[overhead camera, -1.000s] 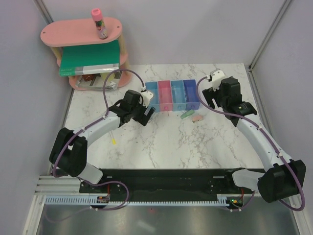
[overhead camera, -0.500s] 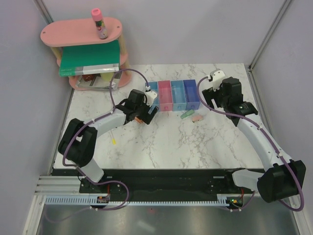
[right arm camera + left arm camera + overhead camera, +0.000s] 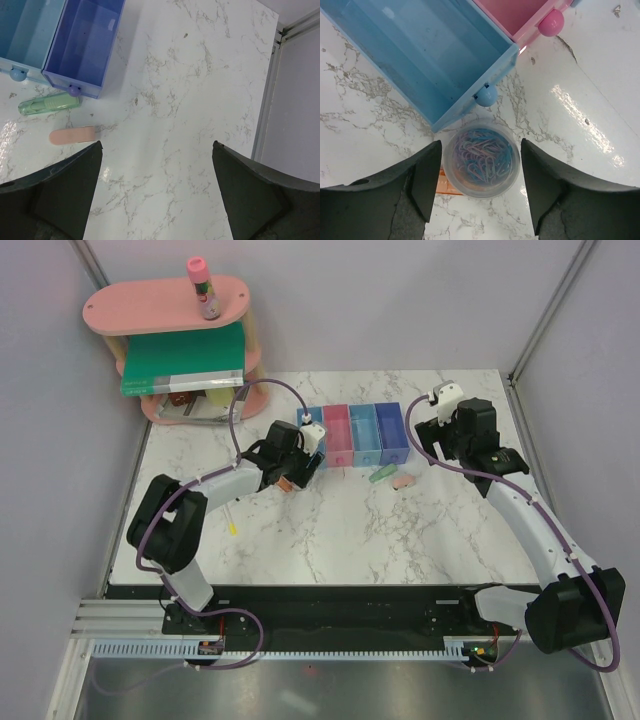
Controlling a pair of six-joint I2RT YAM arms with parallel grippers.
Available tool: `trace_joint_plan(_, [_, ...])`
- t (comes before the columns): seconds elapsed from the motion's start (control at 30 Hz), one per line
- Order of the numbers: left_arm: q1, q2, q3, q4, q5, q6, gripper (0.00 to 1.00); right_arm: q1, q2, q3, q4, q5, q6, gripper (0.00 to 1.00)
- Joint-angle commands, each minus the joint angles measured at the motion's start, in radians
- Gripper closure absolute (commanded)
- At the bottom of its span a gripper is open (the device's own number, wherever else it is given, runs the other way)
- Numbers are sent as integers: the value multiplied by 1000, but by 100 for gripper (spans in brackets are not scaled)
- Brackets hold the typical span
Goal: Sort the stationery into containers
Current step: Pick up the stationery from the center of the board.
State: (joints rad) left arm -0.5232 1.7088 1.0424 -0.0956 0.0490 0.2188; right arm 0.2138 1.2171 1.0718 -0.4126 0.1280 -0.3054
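My left gripper (image 3: 481, 150) is open and straddles a clear round pot (image 3: 481, 159) of coloured paper clips, its fingers (image 3: 427, 175) close to the pot's sides. The pot stands just before the leftmost light blue bin (image 3: 420, 50), against its knob. An orange-tipped piece (image 3: 445, 186) lies partly under the pot. The row of four bins (image 3: 352, 435) sits mid-table, with the left gripper (image 3: 297, 472) at its left end. A green piece (image 3: 49, 104) and a pink piece (image 3: 72, 135) lie before the dark blue bin (image 3: 82, 45). My right gripper (image 3: 157, 150) is open and empty over bare table.
A pink oval two-tier shelf (image 3: 165, 310) stands at the back left with a pink-capped tube (image 3: 203, 287) on top and a green book (image 3: 185, 360) inside. A thin yellow-tipped stick (image 3: 232, 525) lies left of centre. The table's right edge rail (image 3: 272, 90) is close to the right gripper.
My left arm has reached right and away, bringing its gripper to the left end of the bin row, over the clear pot. The right arm has hardly moved.
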Motion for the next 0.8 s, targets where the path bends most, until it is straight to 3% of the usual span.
trace_joint_plan(0.0, [0, 20, 28, 51, 11, 14, 31, -5, -10, 17, 8, -27, 25, 2])
trace_joint_plan(0.13, [0, 35, 34, 53, 11, 17, 35, -10, -16, 16, 6, -28, 26, 2])
trace_joint_plan(0.37, [0, 57, 42, 33, 2, 31, 26, -13, -25, 10, 3, -33, 28, 2])
trace_joint_plan(0.53, [0, 57, 38, 11, -3, 42, 26, -13, -16, 19, 5, -39, 32, 2])
trace_joint_plan(0.6, [0, 52, 34, 11, -5, 44, 27, -14, -11, 22, 3, -39, 34, 2])
trace_joint_plan(0.77, [0, 49, 34, 11, -5, 44, 40, -16, -7, 33, 3, -39, 38, 2])
